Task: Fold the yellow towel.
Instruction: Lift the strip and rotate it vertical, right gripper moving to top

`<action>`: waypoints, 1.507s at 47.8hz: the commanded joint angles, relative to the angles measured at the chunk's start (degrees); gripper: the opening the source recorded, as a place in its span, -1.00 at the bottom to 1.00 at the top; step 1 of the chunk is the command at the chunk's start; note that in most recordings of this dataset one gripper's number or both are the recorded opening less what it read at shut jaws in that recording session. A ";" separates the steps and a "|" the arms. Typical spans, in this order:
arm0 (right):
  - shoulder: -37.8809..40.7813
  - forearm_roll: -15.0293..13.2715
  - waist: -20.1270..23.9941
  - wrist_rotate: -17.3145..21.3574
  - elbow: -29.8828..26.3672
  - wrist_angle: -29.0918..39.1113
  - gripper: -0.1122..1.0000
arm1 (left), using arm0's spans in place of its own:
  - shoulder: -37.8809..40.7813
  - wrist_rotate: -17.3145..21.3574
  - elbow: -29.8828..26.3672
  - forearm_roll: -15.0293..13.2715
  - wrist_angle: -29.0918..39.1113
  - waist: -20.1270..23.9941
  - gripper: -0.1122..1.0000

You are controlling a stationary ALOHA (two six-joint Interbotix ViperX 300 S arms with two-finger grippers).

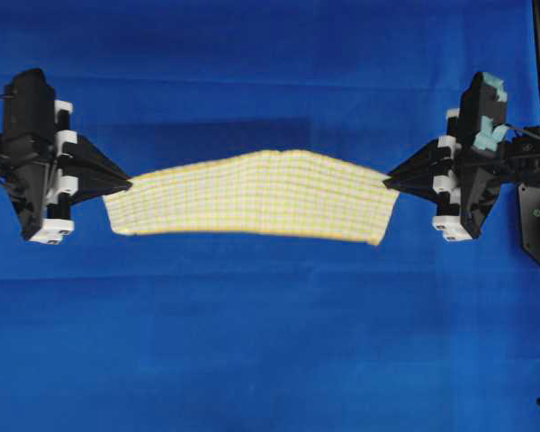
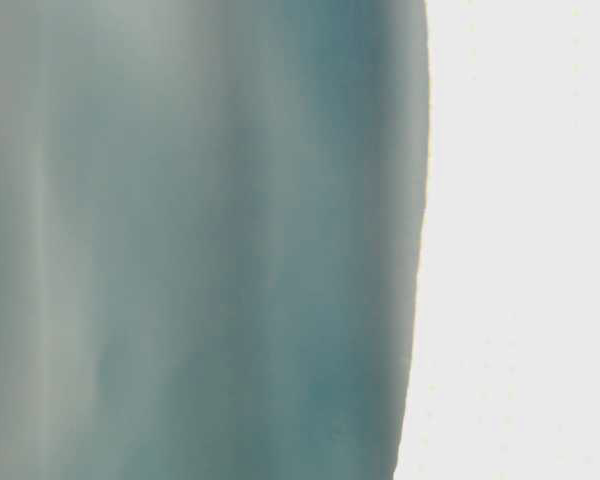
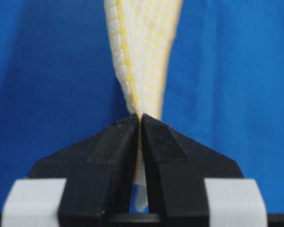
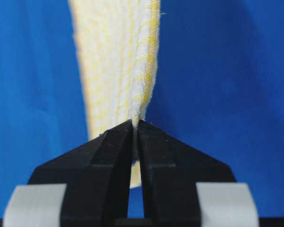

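Overhead view: both fingers are pinched on the yellow towel, left gripper and right gripper stretching it above the blue surface; keep tension even as you lay it down.

The table-level view was a blur of teal and white, nothing identifiable. Beyond the left end effector, the yellow towel ran off the wrist picture's top edge; its pinched hem was hidden between the fingers.
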 commanded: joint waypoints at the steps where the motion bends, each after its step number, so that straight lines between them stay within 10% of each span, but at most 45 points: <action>1: -0.18 -0.70 -0.62 0.00 -1.85 -0.09 -0.74 | -0.44 -0.09 -0.53 -0.18 -0.62 -0.79 -0.76; 30: 11.87 -8.00 -22.41 -0.09 -12.48 -1.41 -0.74 | 21.36 -1.05 -15.12 -0.35 -17.31 -10.99 -0.76; 72: 23.29 -16.17 -30.67 -0.09 -25.75 -1.14 -0.74 | 44.30 -0.97 -42.71 -0.44 -17.58 -13.45 -0.76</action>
